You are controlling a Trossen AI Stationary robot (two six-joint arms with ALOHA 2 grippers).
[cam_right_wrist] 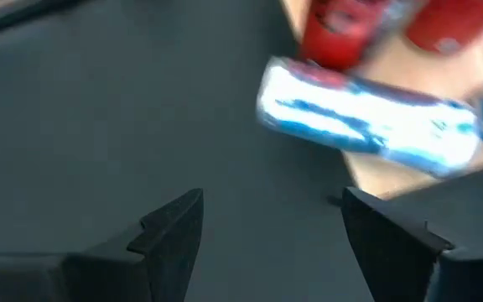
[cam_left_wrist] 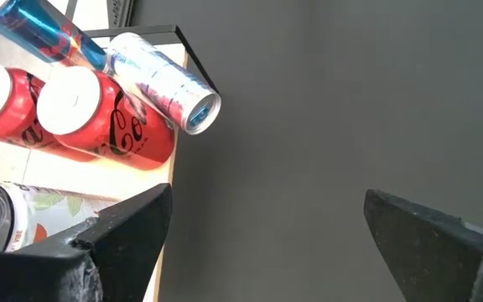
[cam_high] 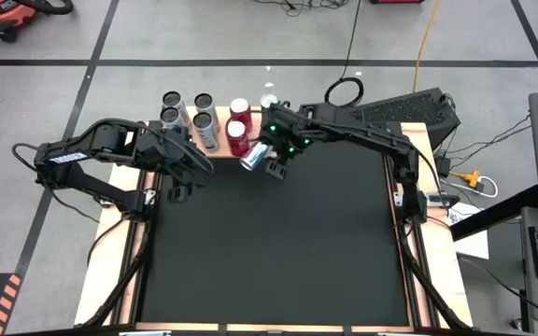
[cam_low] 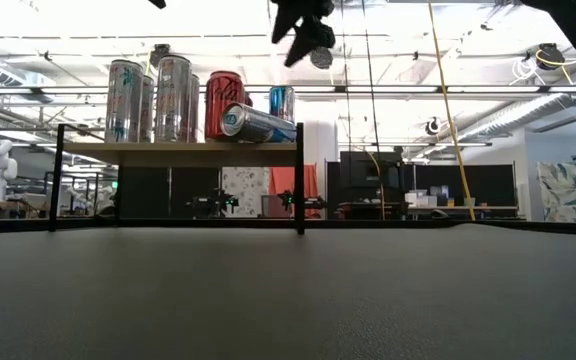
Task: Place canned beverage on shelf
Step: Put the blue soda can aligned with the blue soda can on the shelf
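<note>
A silver-and-blue can [cam_high: 253, 156] lies on its side at the right near corner of the shelf [cam_high: 220, 119]. Its top end [cam_left_wrist: 199, 111] juts past the shelf's edge, and its side is against an upright red can [cam_left_wrist: 99, 126]. In the low view the can [cam_low: 256, 123] lies tilted on the wooden top [cam_low: 178, 152]. My right gripper [cam_high: 275, 168] hovers open just right of this can and above it [cam_low: 306, 45], with nothing between its fingers [cam_right_wrist: 271, 210]. My left gripper [cam_high: 183, 179] waits open near the shelf's near left side [cam_left_wrist: 267, 210].
Several tall silver cans [cam_low: 143, 100], two red cans [cam_high: 239, 119] and a blue can [cam_low: 281, 103] stand upright on the shelf. The black mat [cam_high: 278, 243] stretches from the shelf toward the near edge. Cables and a black box [cam_high: 409, 110] lie beyond the far right corner.
</note>
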